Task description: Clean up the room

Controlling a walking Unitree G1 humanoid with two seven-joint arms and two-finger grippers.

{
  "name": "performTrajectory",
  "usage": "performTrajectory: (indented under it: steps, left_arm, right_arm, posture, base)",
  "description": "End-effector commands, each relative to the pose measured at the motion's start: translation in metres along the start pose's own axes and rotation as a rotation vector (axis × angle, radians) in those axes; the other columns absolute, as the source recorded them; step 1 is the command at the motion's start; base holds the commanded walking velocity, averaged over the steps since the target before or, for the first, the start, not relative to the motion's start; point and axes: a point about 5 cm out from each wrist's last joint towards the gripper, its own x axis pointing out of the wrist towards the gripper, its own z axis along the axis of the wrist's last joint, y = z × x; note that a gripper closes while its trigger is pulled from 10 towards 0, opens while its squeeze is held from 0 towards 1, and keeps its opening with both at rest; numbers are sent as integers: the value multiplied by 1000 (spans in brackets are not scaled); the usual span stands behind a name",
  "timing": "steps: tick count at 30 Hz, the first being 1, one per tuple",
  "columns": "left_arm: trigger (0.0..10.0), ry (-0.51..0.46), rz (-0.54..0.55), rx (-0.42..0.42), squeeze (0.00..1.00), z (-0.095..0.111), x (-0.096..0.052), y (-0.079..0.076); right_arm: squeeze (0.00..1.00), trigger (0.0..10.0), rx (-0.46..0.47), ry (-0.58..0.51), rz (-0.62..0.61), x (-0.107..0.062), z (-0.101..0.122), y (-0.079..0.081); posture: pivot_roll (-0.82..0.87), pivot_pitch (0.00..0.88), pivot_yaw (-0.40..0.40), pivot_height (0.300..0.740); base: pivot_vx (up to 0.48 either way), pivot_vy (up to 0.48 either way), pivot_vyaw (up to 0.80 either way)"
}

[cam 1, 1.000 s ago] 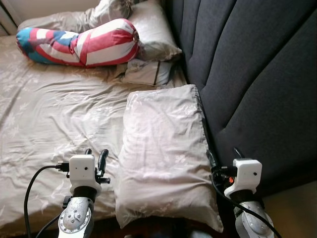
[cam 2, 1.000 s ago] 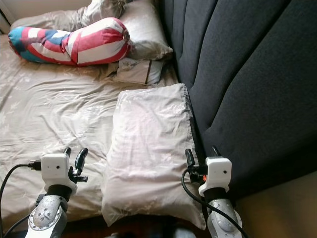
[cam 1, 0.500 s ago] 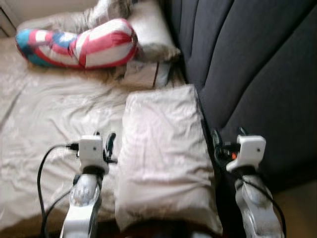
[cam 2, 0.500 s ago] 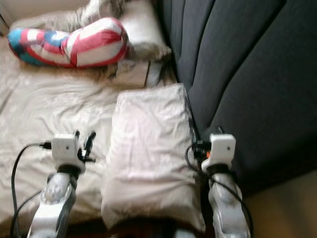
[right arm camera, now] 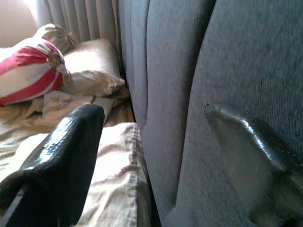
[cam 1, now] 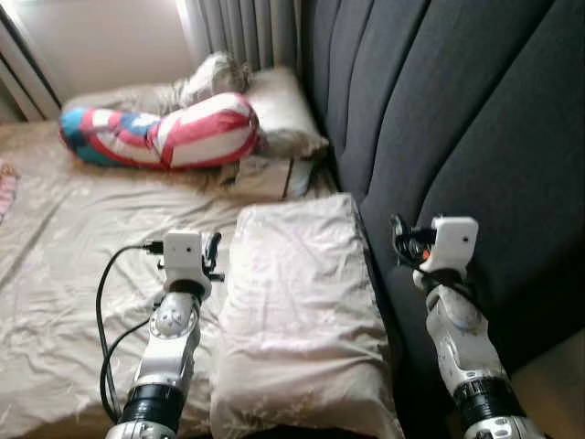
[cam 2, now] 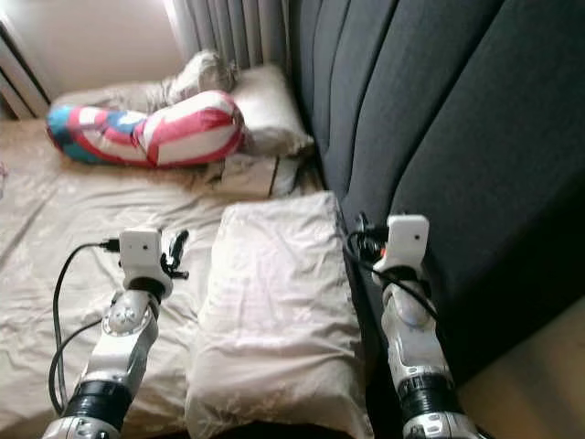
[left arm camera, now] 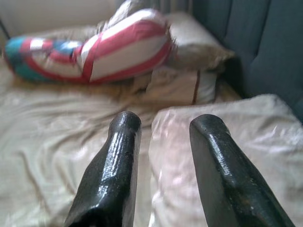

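Pillow (cam 1: 297, 311), beige and crumpled with a faint leaf print, lay on the bed (cam 1: 64, 238) close against the dark padded headboard (cam 1: 457, 110), between our two arms. From the head views we saw the left claw (cam 1: 212, 251) just beside the pillow's edge, over the sheet, and the right claw (cam 1: 399, 240) up by the headboard on the pillow's other side. The left wrist view gave us what the head views could not: both black fingers (left arm camera: 116, 165) apart with nothing between them, straddling the pillow's edge. The right wrist view showed its fingers (right arm camera: 66, 151) spread wide and holding nothing, one right against the grey headboard fabric. Further up the bed we saw a red, white and blue striped bolster (cam 1: 164, 137), a second beige pillow (cam 1: 279, 110) and a small folded cloth (cam 1: 265, 176). Grey curtains (cam 1: 239, 32) hung behind. We could read no writing anywhere.
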Motion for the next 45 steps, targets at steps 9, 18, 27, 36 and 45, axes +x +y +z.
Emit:
performTrajectory:
  steps: [9,18,27,36,45]
  left_arm:
    - [10000,-24,24,-22,0,-5,0,3]
    - [10000,-9,10,-1,0,-12,-2,1]
    - [10000,158,10,47,0,-45,-12,11]
    - [10000,195,47,28,0,-55,-19,22]
    - [10000,75,11,1,0,-36,-9,12]
  right_arm:
    - [0,10000,-8,-11,66,3,-4,15]
    - [0,10000,-3,2,66,1,-11,15]
    - [0,10000,21,216,42,-20,-58,3]
    - [0,10000,6,328,49,-39,-84,0]
    - [0,10000,-10,239,131,-31,-72,19]
  posture:
    - [-138,0,-24,740]
    - [-134,0,-27,740]
    - [-140,0,-19,740]
    - [-138,0,-13,740]
    - [-133,0,-2,740]
  base:
    - [0,0,0]
    - [0,0,0]
    - [0,0,0]
    - [0,0,0]
    - [0,0,178]
